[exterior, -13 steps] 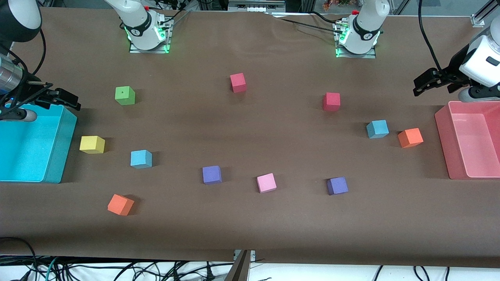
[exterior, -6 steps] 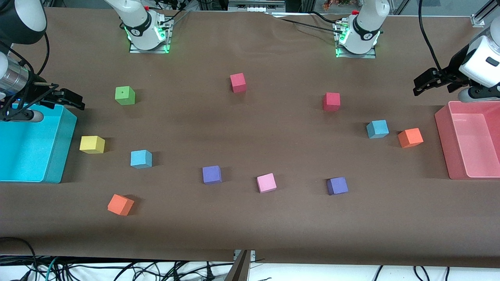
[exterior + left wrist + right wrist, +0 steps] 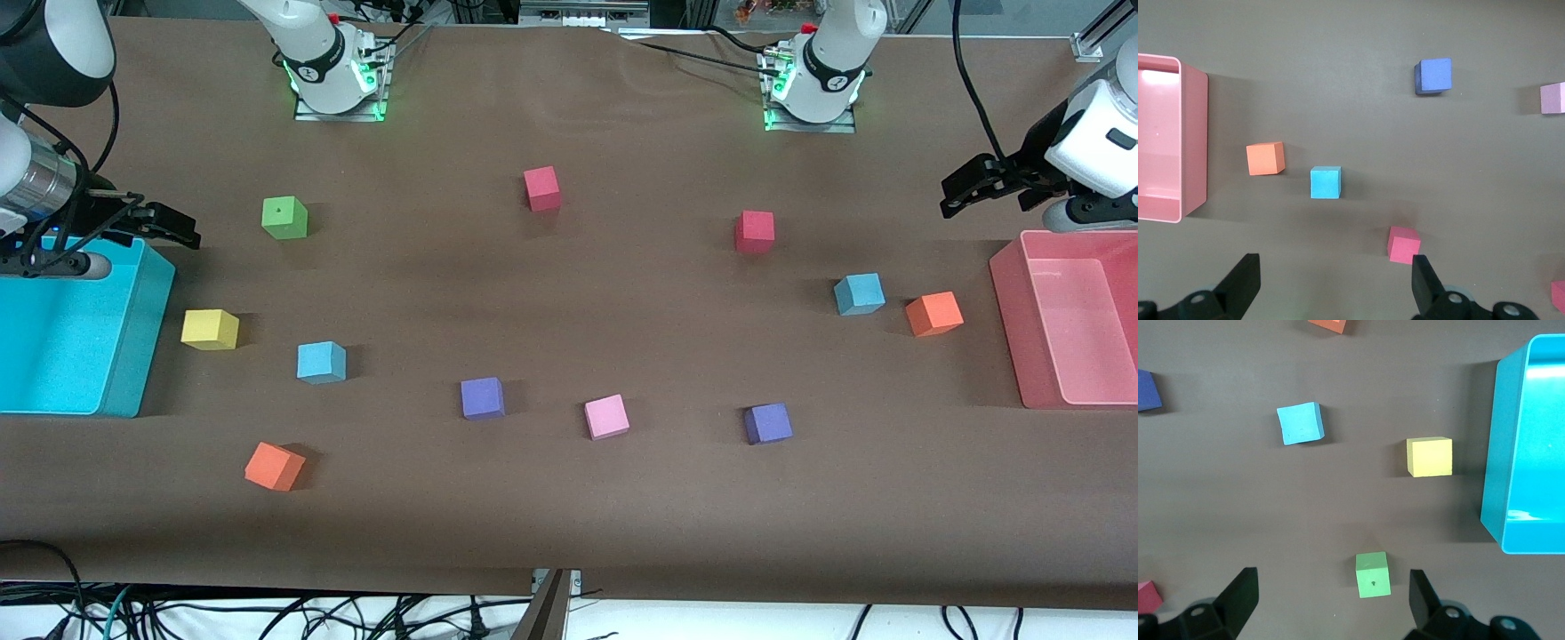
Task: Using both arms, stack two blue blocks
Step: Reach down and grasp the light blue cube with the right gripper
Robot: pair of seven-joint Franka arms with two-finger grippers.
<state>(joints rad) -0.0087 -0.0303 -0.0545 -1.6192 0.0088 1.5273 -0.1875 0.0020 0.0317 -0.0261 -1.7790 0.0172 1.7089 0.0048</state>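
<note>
One sky-blue block (image 3: 321, 362) lies toward the right arm's end of the table, beside a yellow cube (image 3: 210, 329). It also shows in the right wrist view (image 3: 1300, 423). The other sky-blue block (image 3: 859, 294) lies toward the left arm's end, beside an orange cube (image 3: 933, 314). It also shows in the left wrist view (image 3: 1325, 183). My right gripper (image 3: 173, 229) is open and empty in the air by the cyan bin's corner; its own view (image 3: 1331, 583) shows the green cube between the fingers, far below. My left gripper (image 3: 965, 188) is open and empty in the air near the pink bin; its own view (image 3: 1333, 267) shows the bin and several cubes.
A cyan bin (image 3: 133, 356) stands at the right arm's end and a pink bin (image 3: 1013, 329) at the left arm's end. Scattered cubes: green (image 3: 284, 217), two red (image 3: 542, 188) (image 3: 755, 231), two violet (image 3: 482, 397) (image 3: 767, 423), pink (image 3: 606, 416), orange (image 3: 274, 466).
My right gripper has moved a little away from the cyan bin toward the table's middle. The left arm and all the cubes have not moved.
</note>
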